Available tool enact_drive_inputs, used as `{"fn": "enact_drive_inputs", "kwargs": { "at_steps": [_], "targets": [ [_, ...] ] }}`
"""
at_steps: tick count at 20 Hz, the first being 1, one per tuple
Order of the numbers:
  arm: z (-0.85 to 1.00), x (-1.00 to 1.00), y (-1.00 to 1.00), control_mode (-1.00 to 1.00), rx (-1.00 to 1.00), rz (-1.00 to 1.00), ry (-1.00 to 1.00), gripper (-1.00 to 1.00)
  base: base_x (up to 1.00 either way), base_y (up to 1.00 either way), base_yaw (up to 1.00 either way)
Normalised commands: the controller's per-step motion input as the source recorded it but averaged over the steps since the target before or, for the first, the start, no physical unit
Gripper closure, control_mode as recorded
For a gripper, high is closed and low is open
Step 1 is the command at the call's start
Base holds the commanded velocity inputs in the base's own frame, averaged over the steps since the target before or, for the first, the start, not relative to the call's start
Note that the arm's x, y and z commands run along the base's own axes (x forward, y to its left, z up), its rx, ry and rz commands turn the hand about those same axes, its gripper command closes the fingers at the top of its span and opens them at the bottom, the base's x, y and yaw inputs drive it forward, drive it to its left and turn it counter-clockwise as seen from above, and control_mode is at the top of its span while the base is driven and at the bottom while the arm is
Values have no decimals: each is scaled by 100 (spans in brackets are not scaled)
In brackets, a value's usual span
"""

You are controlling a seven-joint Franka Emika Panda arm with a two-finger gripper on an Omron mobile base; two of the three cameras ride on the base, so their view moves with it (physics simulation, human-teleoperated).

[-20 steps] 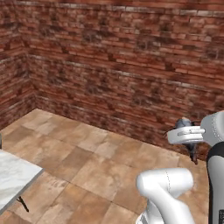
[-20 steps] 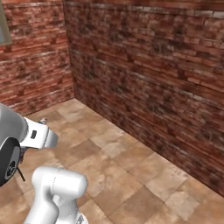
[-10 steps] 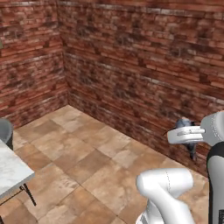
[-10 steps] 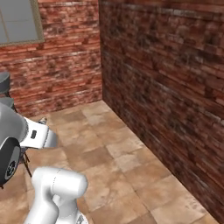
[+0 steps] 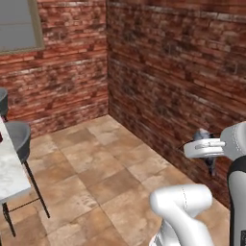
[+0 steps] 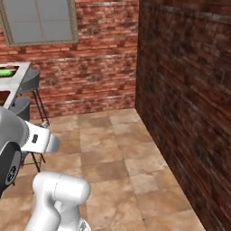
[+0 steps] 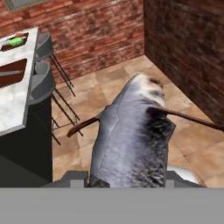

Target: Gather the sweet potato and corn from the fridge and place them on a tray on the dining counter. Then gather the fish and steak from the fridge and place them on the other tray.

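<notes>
Right now the fingers (image 7: 127, 183) are spread wide around the fish (image 7: 131, 140), a grey scaly body rising from between them over the tiled floor (image 7: 109, 83). Beyond, brick walls (image 7: 183, 39) meet in a corner. Grey stools (image 7: 41, 83) line the marble bench (image 7: 13, 100), where two trays (image 7: 12, 72) lie; the far one holds the corn (image 7: 16, 41).

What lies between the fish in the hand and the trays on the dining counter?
Two grey stools line the near edge of the dining counter; otherwise open tiled floor. The fish could pass above them to the nearer tray.
</notes>
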Motion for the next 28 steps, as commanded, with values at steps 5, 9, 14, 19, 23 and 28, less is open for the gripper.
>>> {"fn": "enact_drive_inputs", "kwargs": {
  "at_steps": [5,9,14,19,23,28],
  "targets": [
    [0,0,0,100,0,0,0,100,63,-39,44],
    [0,0,0,100,0,0,0,100,66,-37,44],
    [0,0,0,100,0,0,0,100,65,-39,44],
    [0,0,0,100,0,0,0,100,64,-39,44],
    [0,0,0,100,0,0,0,100,65,-39,44],
    [0,0,0,100,0,0,0,100,65,-40,44]
  ]
}}
